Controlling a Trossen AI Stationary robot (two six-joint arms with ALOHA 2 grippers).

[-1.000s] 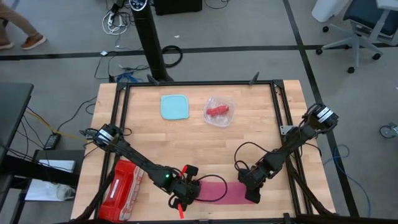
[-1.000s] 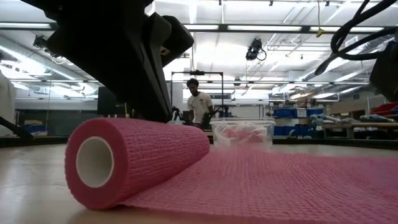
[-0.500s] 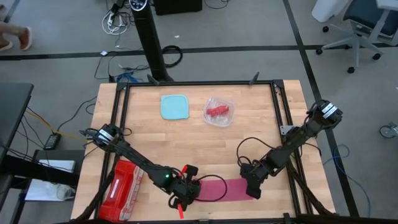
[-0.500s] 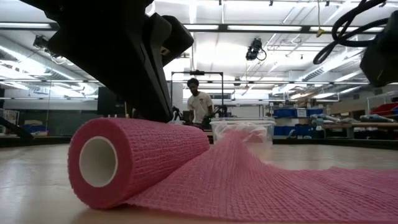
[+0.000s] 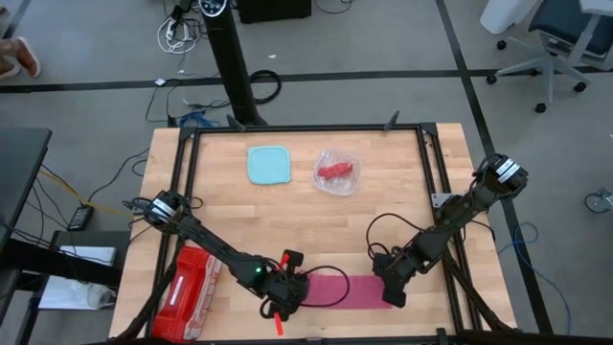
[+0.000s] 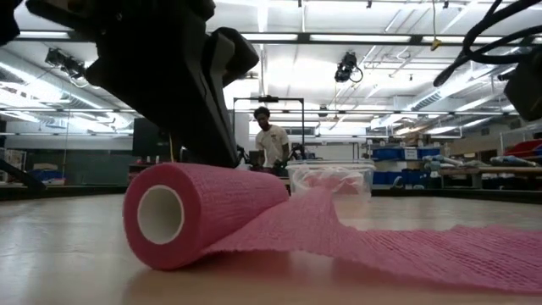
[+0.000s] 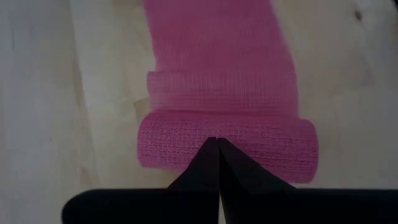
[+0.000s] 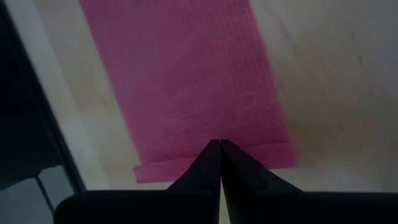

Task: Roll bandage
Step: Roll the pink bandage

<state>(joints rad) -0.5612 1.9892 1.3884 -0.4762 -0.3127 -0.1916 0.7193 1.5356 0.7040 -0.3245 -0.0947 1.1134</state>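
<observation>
1. Two grippers sit on the bandage [image 5: 347, 290] near the table's [image 5: 383, 220] front edge, jaws together on both, pressing rather than pinching.
2. Left gripper [image 7: 217, 142] rests on the rolled end; the roll's axis runs front-to-back, the flat strip stretching toward the right gripper [image 8: 219, 144], which pins the free end.
3. Low view shows the hollow core and a hump in the strip; overhead hides both.
</observation>
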